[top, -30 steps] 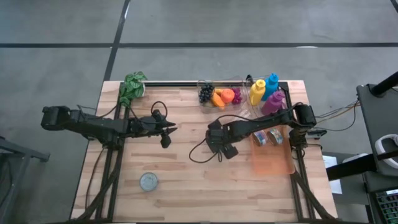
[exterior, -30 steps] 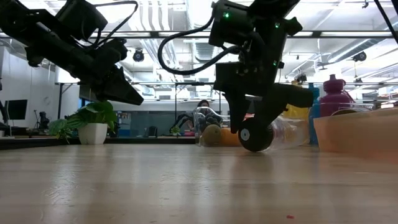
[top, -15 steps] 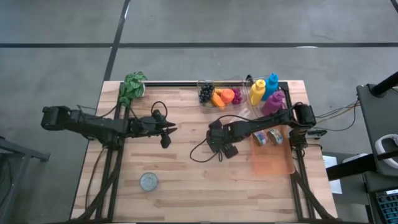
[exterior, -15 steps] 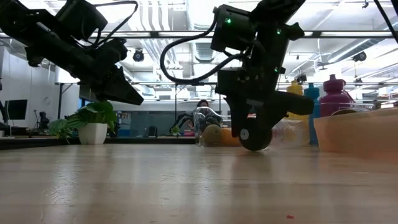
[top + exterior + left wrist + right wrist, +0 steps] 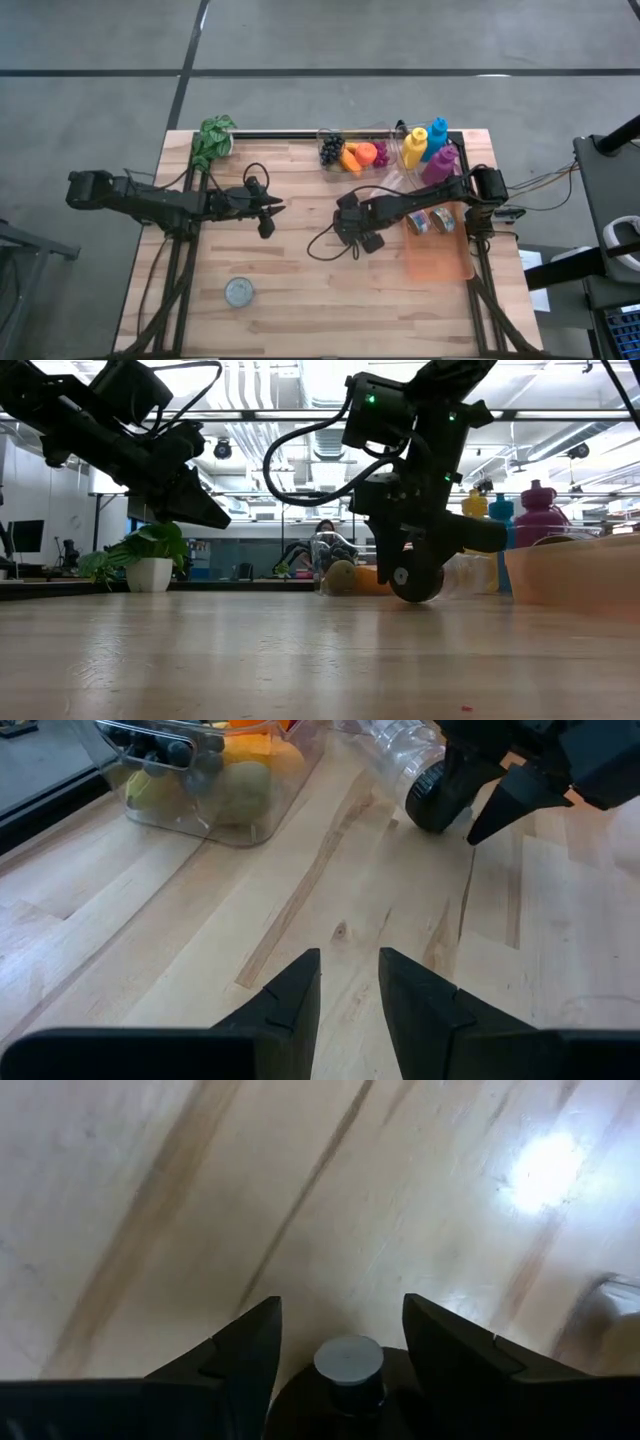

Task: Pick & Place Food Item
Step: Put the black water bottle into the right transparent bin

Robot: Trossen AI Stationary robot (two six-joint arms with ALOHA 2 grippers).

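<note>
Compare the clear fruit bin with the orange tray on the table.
The clear fruit bin is colourless; the orange tray is tinted orange. The bin stands at the table's back edge, the tray along its right side. The bin is packed with fruit, including dark grapes; the tray holds only two small round items at its back end. Both are see-through containers resting on the wooden table.
</note>
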